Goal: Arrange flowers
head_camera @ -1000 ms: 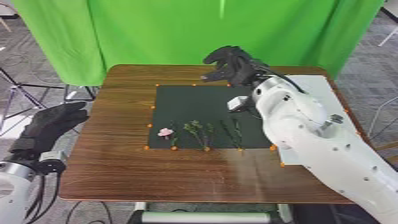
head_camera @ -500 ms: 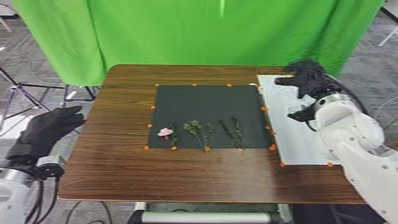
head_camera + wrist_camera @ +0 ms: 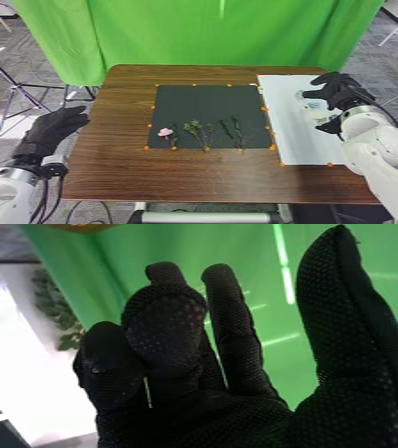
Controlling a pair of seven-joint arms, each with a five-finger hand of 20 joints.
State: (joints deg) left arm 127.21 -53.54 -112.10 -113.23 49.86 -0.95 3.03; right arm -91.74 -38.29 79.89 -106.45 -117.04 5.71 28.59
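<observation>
My right hand (image 3: pixel 338 93) hangs open and empty over the white sheet (image 3: pixel 289 120) along the tabletop's (image 3: pixel 160 175) right edge; my left hand (image 3: pixel 44 134), relaxed, holds nothing beyond the left edge. Pink flower (image 3: pixel 165 132), green sprigs (image 3: pixel 193 128) and dark stems (image 3: pixel 237 129) lie spaced along the dark mat's (image 3: pixel 209 105) near edge, probably for picking singly.

Pink flower (image 3: pixel 165 132), green stems (image 3: pixel 235 131); backdrop (image 3: pixel 240 35) green (vivid), table (image 3: pixel 191 175) brown.
</observation>
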